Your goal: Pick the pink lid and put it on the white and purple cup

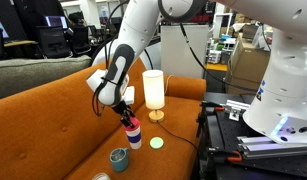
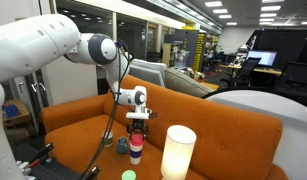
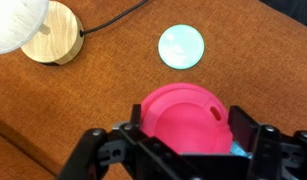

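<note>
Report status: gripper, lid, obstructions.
Gripper shut on the pink lid. Lid at the mouth of the white and purple cup; seated or not, cannot tell. Lamp and grey cup stand apart, nothing in the way.

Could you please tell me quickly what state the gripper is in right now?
Gripper: closed on the pink lid, over the white and purple cup.

Arm (image 1: 119,62) reaches down; hand (image 1: 129,118) points downward, fingers (image 3: 244,128) clamped on the pink lid (image 3: 183,112).
</note>
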You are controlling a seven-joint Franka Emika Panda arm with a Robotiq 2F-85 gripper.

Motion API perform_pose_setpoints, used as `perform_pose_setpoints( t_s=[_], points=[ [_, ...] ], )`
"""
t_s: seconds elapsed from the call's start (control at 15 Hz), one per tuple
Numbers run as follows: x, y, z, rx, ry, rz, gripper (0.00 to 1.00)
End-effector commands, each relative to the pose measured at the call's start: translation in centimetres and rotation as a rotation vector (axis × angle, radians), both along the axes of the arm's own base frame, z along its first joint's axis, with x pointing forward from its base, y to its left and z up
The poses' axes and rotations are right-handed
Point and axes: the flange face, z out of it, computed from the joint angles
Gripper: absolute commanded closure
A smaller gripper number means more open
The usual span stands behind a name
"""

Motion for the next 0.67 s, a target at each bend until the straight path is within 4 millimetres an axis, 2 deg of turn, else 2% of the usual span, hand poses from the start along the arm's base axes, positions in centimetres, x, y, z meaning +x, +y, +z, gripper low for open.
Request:
perform_pose_setpoints(
  t_s=[0.0,0.4,0.47,0.6],
  points=[
    [0.05,-0.04,-0.23,0.041,0.027,-0.01,0.39],
    [-0.6,-0.73,-1.17,0.047,0.055,-0.036,0.39],
    [-0.52,-0.82,-1.05,0.046,0.054,-0.048,0.04],
    [-0.24,-1.01,-0.58,0.053,0.035,-0.055,0.0]
  ],
)
